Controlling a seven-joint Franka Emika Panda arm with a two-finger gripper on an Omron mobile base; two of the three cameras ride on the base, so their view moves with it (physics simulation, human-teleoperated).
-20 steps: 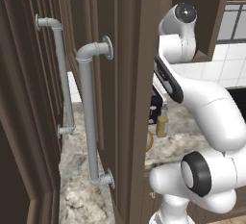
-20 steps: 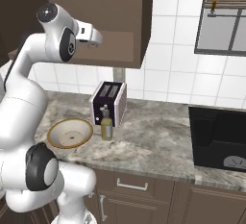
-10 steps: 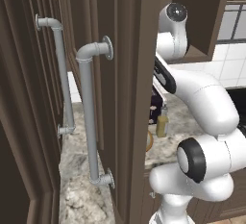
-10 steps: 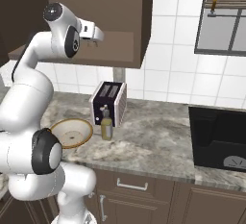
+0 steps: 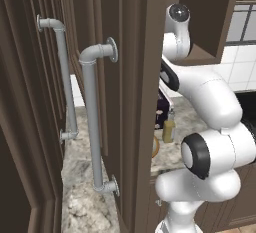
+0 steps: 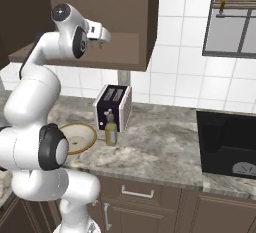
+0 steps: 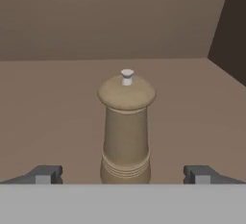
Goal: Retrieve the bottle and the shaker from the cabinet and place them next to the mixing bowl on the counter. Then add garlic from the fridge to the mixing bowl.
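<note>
While the arm is stretched up into the cabinet (image 6: 125, 47), the gripper (image 7: 124, 174) is seen with its jaws spread wide apart, nothing held between them. In the hand view, the shaker (image 7: 126, 128) stands upright on the brown cabinet shelf, right in line with the gap between the two fingertips (image 7: 45, 174) and a bit beyond them, not touched by either. It's a tan wooden mill shape with a small pale knob on top.

Down on the counter (image 6: 160, 142), the bottle (image 6: 110, 129) is already set upright, just beside the mixing bowl (image 6: 80, 138) and right in front of the toaster (image 6: 114, 107). From the left base view the bottle (image 5: 168, 127) can be spotted past the edge of the open cabinet door (image 5: 135, 102), whose grey pipe handles (image 5: 92, 122) take up a lot of that side. A black sink (image 6: 227, 144) is visible further along the counter, well apart from the bowl.
</note>
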